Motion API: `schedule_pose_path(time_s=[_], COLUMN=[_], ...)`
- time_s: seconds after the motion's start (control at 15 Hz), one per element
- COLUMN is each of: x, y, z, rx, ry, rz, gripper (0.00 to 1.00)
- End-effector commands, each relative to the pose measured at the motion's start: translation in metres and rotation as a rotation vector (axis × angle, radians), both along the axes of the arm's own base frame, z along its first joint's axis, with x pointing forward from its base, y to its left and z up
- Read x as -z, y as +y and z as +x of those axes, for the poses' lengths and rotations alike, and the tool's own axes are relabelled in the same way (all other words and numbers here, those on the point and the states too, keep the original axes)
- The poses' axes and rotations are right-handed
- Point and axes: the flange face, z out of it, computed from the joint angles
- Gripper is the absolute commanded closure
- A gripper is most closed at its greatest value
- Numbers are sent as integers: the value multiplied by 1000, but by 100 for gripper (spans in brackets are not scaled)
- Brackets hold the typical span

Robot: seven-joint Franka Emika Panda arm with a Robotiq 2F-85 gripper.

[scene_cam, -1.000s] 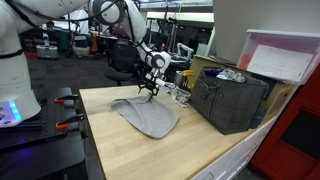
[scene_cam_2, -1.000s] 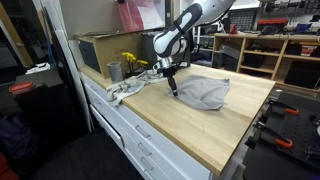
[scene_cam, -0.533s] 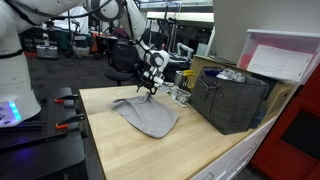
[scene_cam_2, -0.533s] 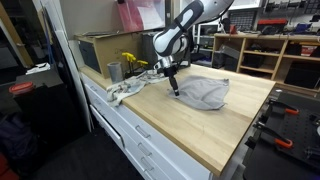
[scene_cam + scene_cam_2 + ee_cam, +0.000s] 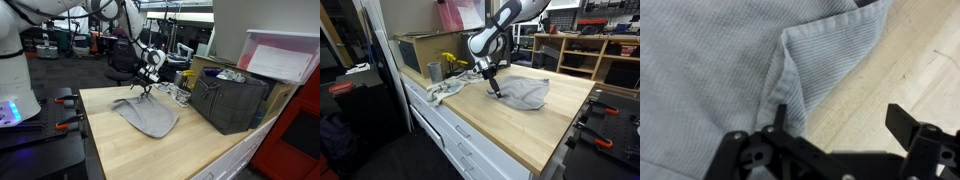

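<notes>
Pincer: the gripper points down at the workbench; its jaws stand wide apart, with nothing held between them
Height: in both exterior views the fingertips hang just above the workbench top; whether they touch the fabric cannot be told
Cloth: the grey cloth lies spread near the middle of the workbench, rumpled, with one edge folded over on itself
Gripper over cloth: in the wrist view one finger sits over the folded edge; the other sits over bare wood of the workbench just beside that edge
Crate: a dark crate stands on the workbench at its back end, well apart from the cloth
Rag: a pale rag hangs over the workbench's front edge, near the gripper
Cup: a metal cup stands on the workbench beside the rag
</notes>
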Motion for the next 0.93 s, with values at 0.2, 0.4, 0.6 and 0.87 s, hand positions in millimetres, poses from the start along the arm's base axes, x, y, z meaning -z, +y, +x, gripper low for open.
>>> schedule_pose_path(time_s=[0.2, 0.4, 0.6, 0.87], x=[15, -5, -27, -49], y=[26, 38, 53, 58], z=[-1, 1, 3, 7], rx=[-124, -248, -339, -415], ry=[27, -8, -40, -97], rz=[103, 247, 379, 559], gripper=[0, 0, 0, 0])
